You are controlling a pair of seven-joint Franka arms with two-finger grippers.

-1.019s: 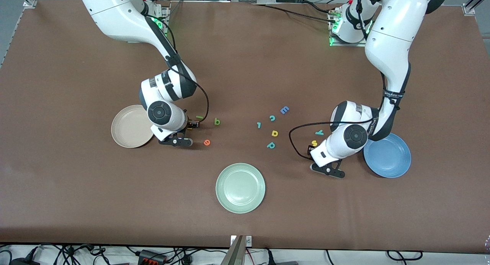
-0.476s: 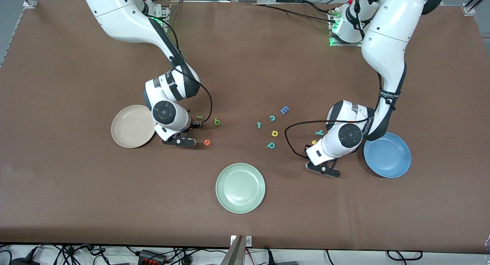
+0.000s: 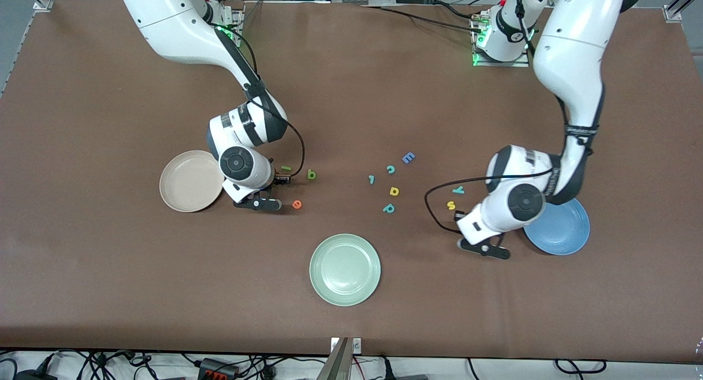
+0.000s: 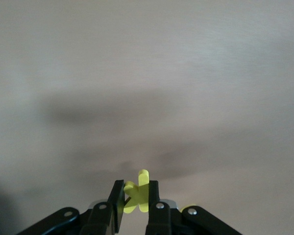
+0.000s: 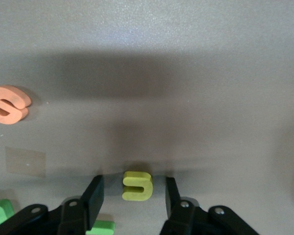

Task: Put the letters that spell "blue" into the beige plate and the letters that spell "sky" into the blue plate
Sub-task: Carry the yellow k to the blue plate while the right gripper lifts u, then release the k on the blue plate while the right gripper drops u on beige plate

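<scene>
My left gripper is shut on the yellow k and hangs over the table beside the blue plate. The yellow s and teal y lie on the table close by. My right gripper stands open low over the table, its fingers on either side of the yellow u without touching it. In the front view that gripper is next to the beige plate and the u is hidden. The orange e, green l and dark green b lie beside it.
A pale green plate sits nearer the front camera at mid-table. Loose letters lie between the arms: a teal l-like piece, a teal c, a blue E, a yellow a and a teal p.
The left gripper closed on the yellow k and carried it toward the blue plate, uncovering the rest of the s. The right gripper shifted slightly toward the e and its fingers narrowed around the u.
</scene>
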